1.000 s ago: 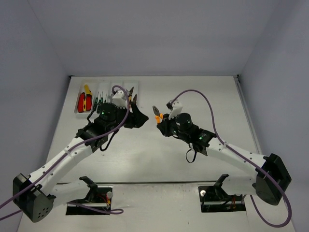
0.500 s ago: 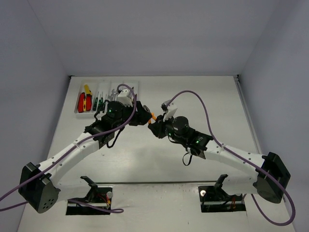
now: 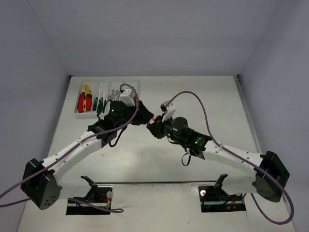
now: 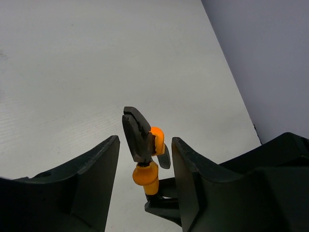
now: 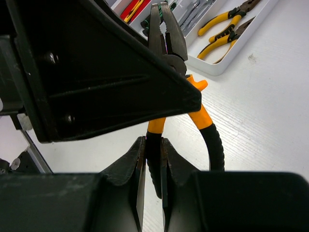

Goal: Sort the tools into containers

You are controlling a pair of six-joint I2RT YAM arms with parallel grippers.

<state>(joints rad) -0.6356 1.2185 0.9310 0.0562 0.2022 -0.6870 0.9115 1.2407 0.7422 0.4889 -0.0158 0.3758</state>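
Note:
Orange-and-black-handled pliers [image 3: 153,117] hang above the table at its middle. My right gripper [image 5: 153,142] is shut on one black handle grip, and the other handle [image 5: 212,135] curves free to the right. The grey pliers head [image 4: 137,133] points up between the fingers of my left gripper [image 4: 145,140], which is open, with a gap on each side of the head. The white tray [image 3: 107,80] lies at the far left; its compartments hold red and yellow knives [image 3: 85,101], green screwdrivers [image 3: 98,100], wrenches [image 5: 195,9] and two more pliers [image 5: 227,21].
Both arms meet over the middle of the table, with the left gripper's body [image 5: 96,72] filling much of the right wrist view. Purple cables [image 3: 193,94] loop above the arms. The tray's near wall [image 5: 227,67] is close behind the held pliers.
My left gripper has swung right from beside the tray to straddle the pliers head, and its jaws have narrowed. My right gripper has carried the pliers a little left to meet it.

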